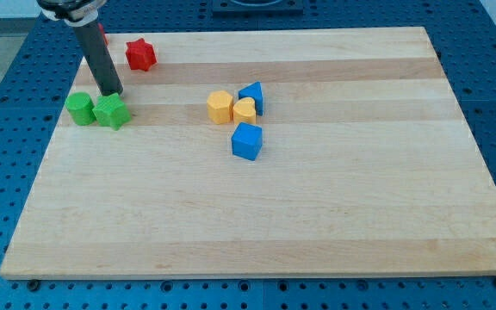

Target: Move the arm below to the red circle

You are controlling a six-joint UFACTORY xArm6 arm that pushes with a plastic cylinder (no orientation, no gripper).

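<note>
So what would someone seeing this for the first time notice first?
Probably the dark rod at the view's top left, my tip set just above two green blocks. Next, the cluster of yellow and blue blocks near the board's middle, and the red star block by the top edge.

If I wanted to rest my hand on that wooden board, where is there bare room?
The whole lower half, below the blue cube, is bare, and so is the right side past the blue triangular block. It is crowded at the upper left, where my tip sits just above the green blocks near the red star.
</note>
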